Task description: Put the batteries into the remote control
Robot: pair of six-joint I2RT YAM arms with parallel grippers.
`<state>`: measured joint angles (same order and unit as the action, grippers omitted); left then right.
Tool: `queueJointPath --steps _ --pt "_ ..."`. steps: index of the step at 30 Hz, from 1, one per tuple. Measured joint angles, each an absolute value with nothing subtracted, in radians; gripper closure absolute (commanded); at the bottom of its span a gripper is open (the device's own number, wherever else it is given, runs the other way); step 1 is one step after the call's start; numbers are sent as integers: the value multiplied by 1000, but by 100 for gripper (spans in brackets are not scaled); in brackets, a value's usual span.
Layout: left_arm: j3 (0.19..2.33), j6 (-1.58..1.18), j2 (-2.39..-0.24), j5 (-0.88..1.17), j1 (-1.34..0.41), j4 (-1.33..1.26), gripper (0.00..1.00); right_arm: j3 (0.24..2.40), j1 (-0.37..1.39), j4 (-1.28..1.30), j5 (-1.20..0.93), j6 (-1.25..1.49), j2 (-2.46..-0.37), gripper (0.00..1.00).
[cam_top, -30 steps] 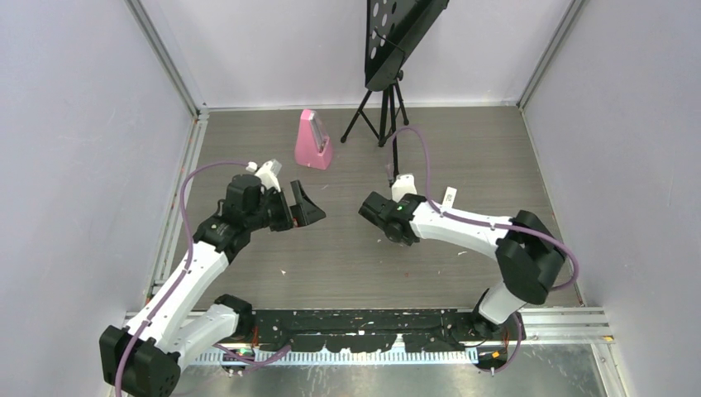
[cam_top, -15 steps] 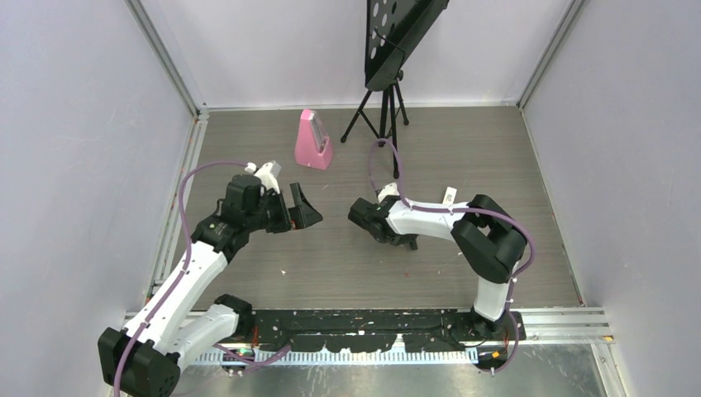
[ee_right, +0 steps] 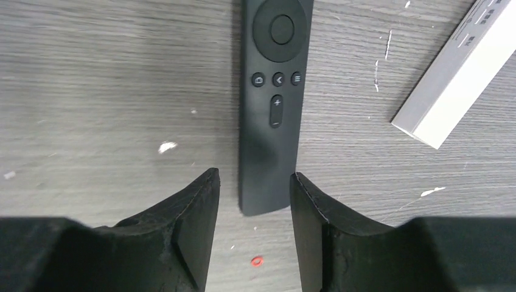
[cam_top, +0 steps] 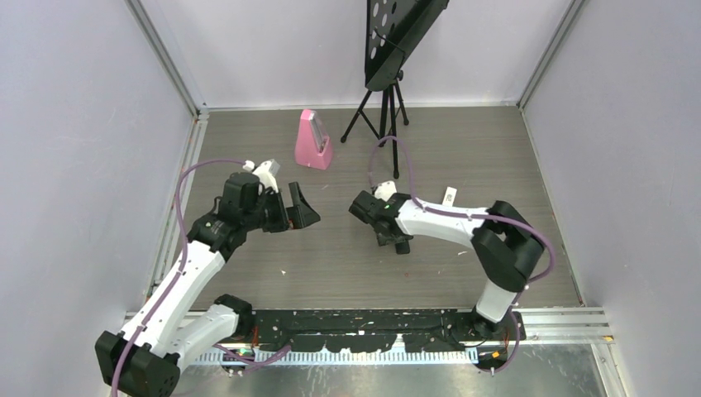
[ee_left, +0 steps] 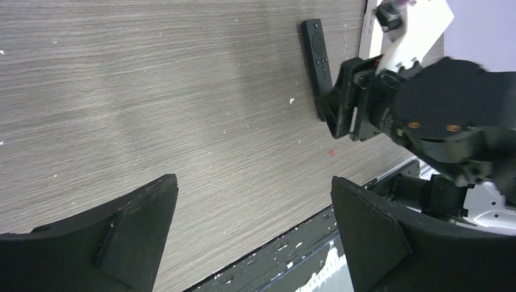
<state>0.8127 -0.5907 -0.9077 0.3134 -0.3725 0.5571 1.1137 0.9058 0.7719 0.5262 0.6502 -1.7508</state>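
**End of the remote control [ee_right: 274, 103] sat inside the parted right gripper [ee_right: 252, 176]**

The right gripper was down at the desk [cam_top: 496, 157], jaws apart, with the near end of the remote control lying between its fingers [ee_right: 195, 207]. On the 9 o'clock side of the right wrist view there was a clear gap. On the 3 o'clock side the finger sat tight by the remote's edge, and whether it touched I could not tell.

The remote lay flat, buttons up, its round pad toward 12 o'clock in that view. A white bar [ee_right: 459, 76] lay slanted at 2 o'clock from it, apart from it. A tiny red ring [ee_right: 257, 261] sat on the desk at 6 o'clock, just past the remote's end.

From above, the right arm reached in toward the middle of the desk and covered the remote. The left gripper [cam_top: 302, 207] hung at 9 o'clock from the right one, well apart, spread wide with nothing between its fingers. A pink metronome [cam_top: 314, 141] stood at 11 o'clock on the desk, and a black music stand [cam_top: 397, 33] at 12 o'clock.
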Motion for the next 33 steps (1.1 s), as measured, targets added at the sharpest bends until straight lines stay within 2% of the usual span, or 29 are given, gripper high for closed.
queueJointPath --steps 6,11,12,14,15,19,23,28,33 --pt "878 -566 -878 268 -373 635 0 1083 906 748 482 656 -1554 42" --pt "907 -549 -812 191 -373 709 0 1016 906 778 549 704 -1257 36" --pt "912 -547 -793 168 -373 726 0 1011 906 796 574 717 -1187 34" --pt "916 -543 -752 123 -373 750 0 1011 906 838 642 744 -1022 16" --pt "918 -542 -725 96 -373 765 0 1015 906 863 677 759 -942 14" --pt "938 -537 -609 -6 -373 820 0 1089 906 1004 836 799 -664 13" --pt "988 -527 -490 -104 -373 871 0 1255 906 1153 1000 818 -479 13" --pt "1058 -508 -400 -184 -373 904 0 1389 903 1299 1145 822 -393 12" --pt "1074 -492 -378 -218 -373 920 0 1414 902 1376 1212 818 -384 10"
